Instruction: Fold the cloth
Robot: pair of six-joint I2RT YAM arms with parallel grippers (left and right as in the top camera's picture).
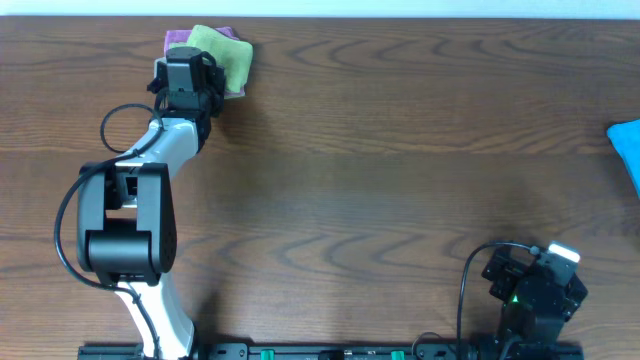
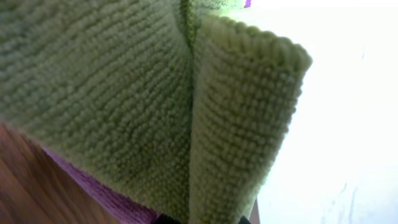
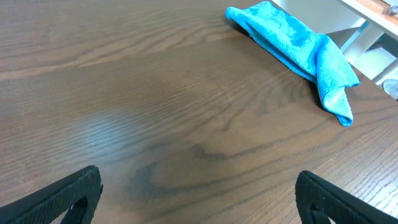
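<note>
Gripping a fold of the thin lime-green square microfibre cloth (image 1: 222, 50) directly ahead, the left claw (image 1: 197, 70) is closed; the right claw (image 3: 199, 199) stands open.

Lime-green cloth (image 1: 218, 47), crumpled w/ 1 fold upright, atop purple cloth (image 1: 177, 40), far-left.

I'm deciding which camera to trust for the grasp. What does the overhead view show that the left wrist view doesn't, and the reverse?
Only overhead: the left arm reaching to the cloths at the far left, the right arm near the front edge, and a blue cloth at the right edge.
Only left wrist: the green cloth in close-up, its weave clear, with one flap standing up from the rest.
Both: the green cloth lying on a purple cloth, on the wooden table.
</note>
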